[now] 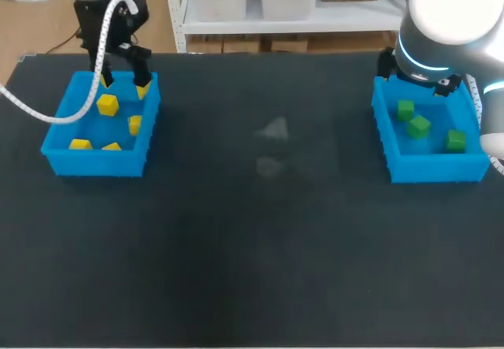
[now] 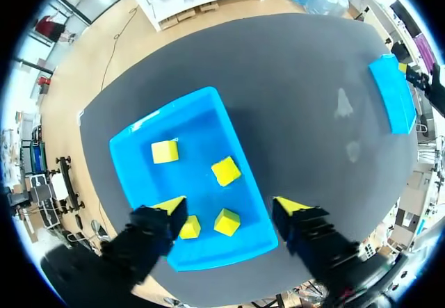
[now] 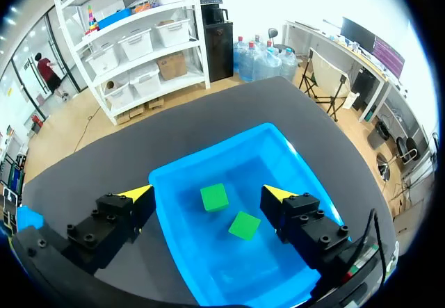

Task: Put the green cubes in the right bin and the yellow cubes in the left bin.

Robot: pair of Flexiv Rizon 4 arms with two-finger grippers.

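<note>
Looks pretty much sorted from where I'm standing. The left bin sits at about 9 o'clock on the table with the yellow cubes inside. I count four, though the finger tips are yellow too, so I might be off by one. The right bin is over at 3 o'clock with three green cubes in it. I can't spot any loose cubes out on the dark top.

The left gripper hangs over the 12 o'clock end of its bin, fingers spread wide with nothing between them. The right gripper is the same over its own bin, wide and empty.

So my guess is the only step left is backing out. Best way is to go straight up first, since the left fingers look close to the bin's far wall and a sideways move could nudge the bin. Leave the fingers wide so they don't snag a cube on the way out.
</note>
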